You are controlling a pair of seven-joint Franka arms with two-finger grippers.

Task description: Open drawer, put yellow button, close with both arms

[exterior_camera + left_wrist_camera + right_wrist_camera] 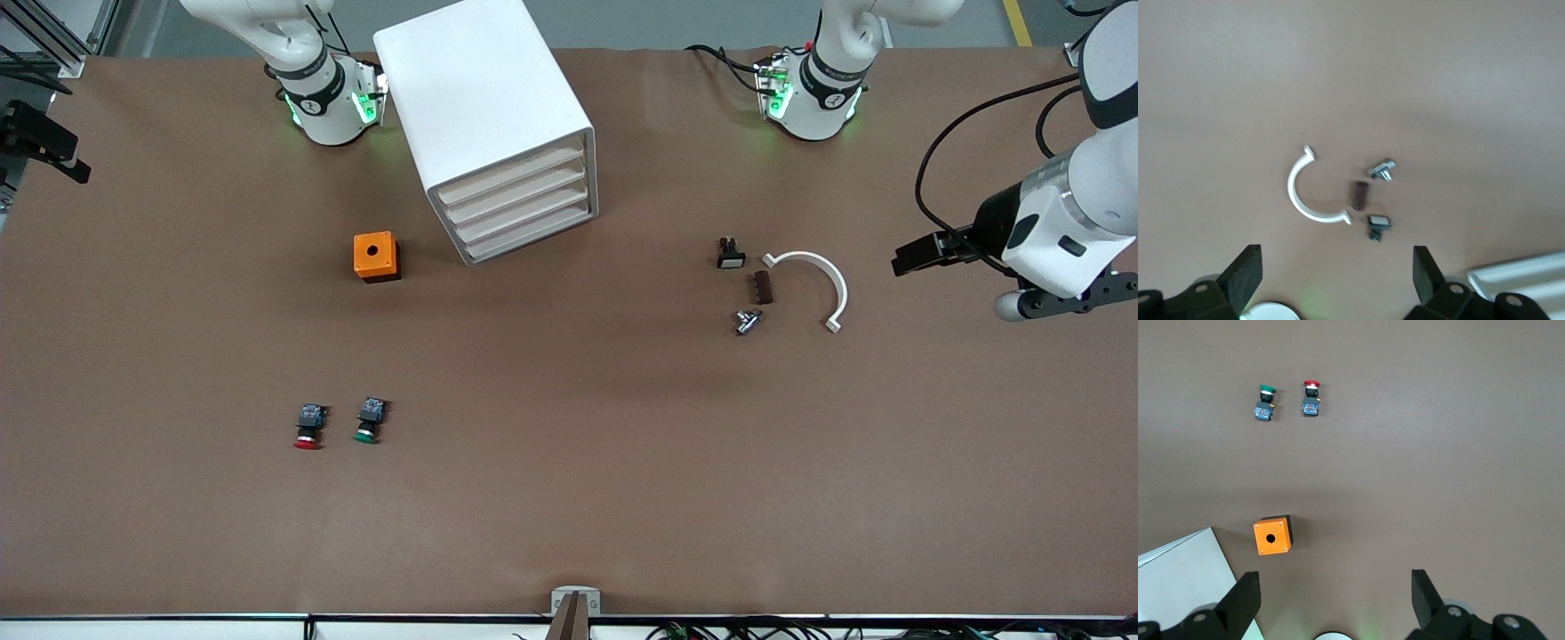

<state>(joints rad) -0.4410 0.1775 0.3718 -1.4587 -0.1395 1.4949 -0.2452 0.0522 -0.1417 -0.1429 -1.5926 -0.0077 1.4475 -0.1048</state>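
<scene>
Both claws (1331,280) (1331,600) raised, agape

Both arms were glossy white with black joint rings. The right arm's base (327,102) and the left arm's base (813,98) each carried green lights, a small dark round emblem and a grey connector block; black cables ran from the left one across the table. The left arm's wrist (1062,231) was a white housing with a silver band, a black camera block and looping black cables. Each wrist view showed dark, wedge-shaped fingers (1245,277) (1241,603) on black mounts with round screw holes.
</scene>
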